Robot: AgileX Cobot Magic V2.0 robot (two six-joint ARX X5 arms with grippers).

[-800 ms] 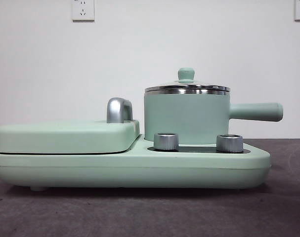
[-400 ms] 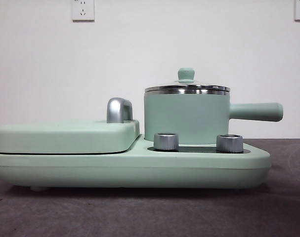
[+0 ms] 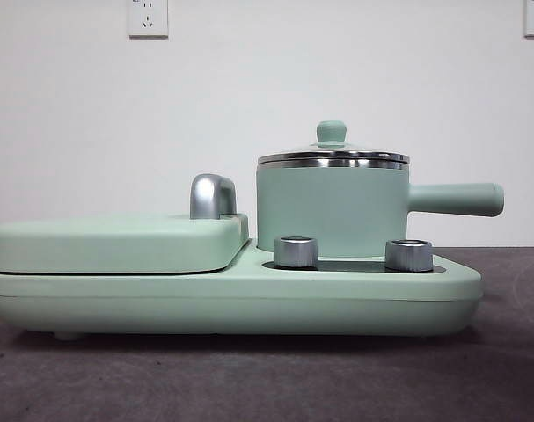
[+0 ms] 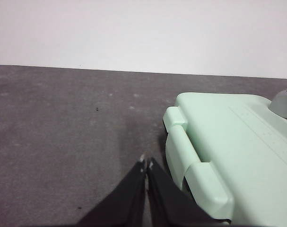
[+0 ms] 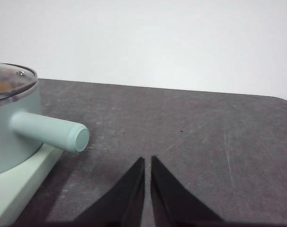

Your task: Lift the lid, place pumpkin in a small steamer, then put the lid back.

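Lid [image 3: 332,155] seated on small steamer [image 3: 332,209], steamer on cooker base [image 3: 231,294] beside griddle cover [image 3: 117,242]. Pumpkin not in view. Left gripper [image 4: 146,163] jaws together, over table by griddle cover end; right gripper [image 5: 147,161] jaws together, beyond steamer handle [image 5: 48,130].

Step in hand, likely: lift lid. Open jaws first, descend centred on knob [image 3: 331,132] (small target), pinch, raise straight up.

Count: one lid, one steamer, two dials [image 3: 296,251], two grippers, zero pumpkins visible.
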